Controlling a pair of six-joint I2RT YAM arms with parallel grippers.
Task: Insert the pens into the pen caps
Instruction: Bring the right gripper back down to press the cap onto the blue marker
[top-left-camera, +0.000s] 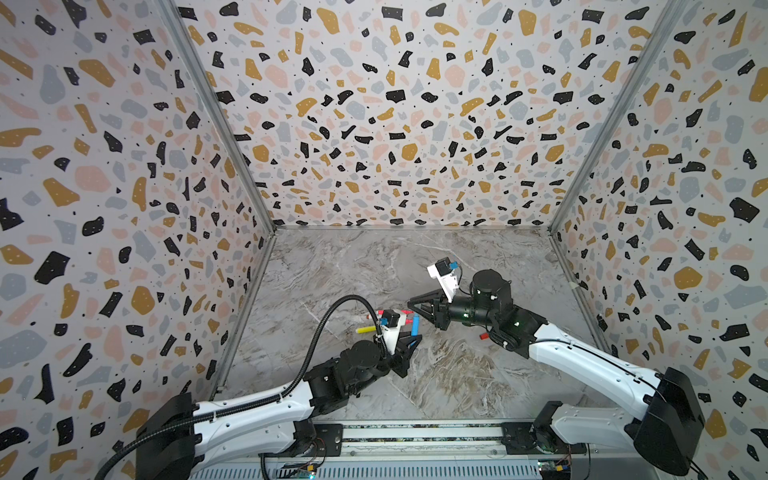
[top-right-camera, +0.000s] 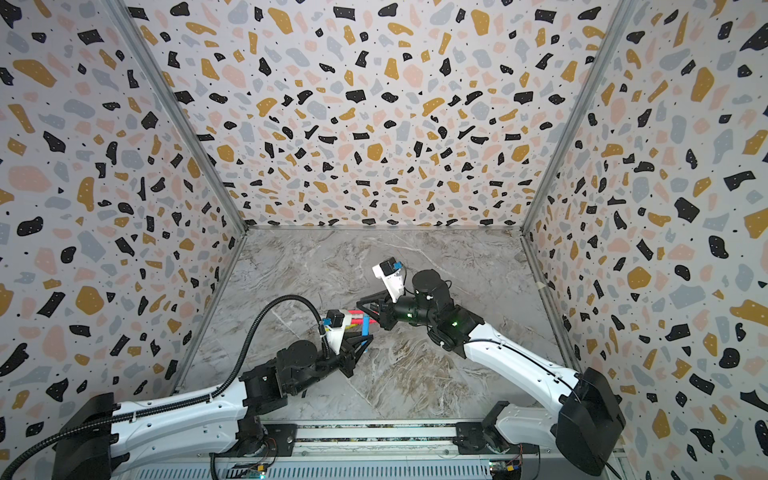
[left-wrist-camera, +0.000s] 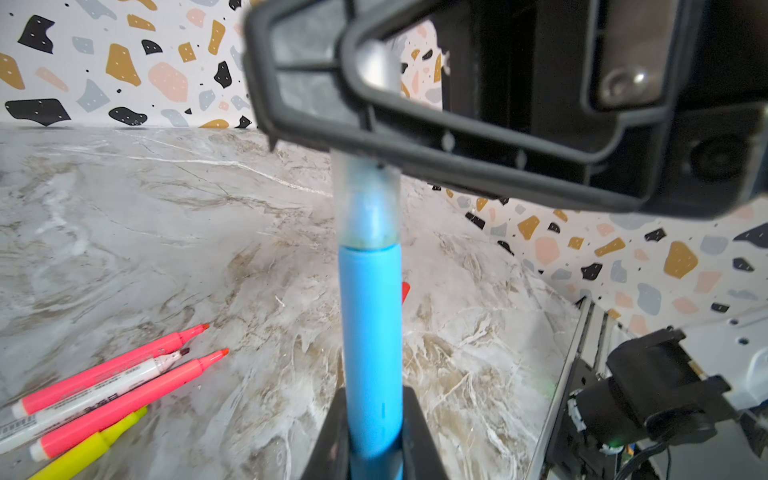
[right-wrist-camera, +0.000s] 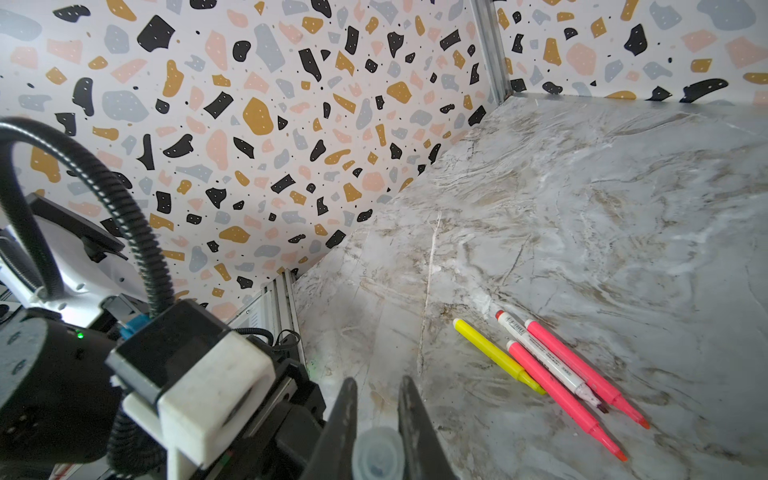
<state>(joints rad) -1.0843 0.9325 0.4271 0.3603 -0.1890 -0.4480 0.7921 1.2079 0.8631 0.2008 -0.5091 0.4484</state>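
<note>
Nearest, the left gripper (top-left-camera: 412, 341) is clamped on the lower barrel of the blue pen (left-wrist-camera: 370, 332), which is held above the middle of the marble table (top-left-camera: 436, 374). The pen's long axis runs up and down, tip end up and inside the translucent cap (left-wrist-camera: 368, 199), which the right gripper (right-wrist-camera: 379, 386) pinches tight. The push should go straight along that axis, never sideways, until the cap seats. Farther left lie four loose pens (right-wrist-camera: 548, 365), uncapped.

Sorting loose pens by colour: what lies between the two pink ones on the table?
The white pen with red markings lies between the pink pens, shown in both wrist views.
</note>
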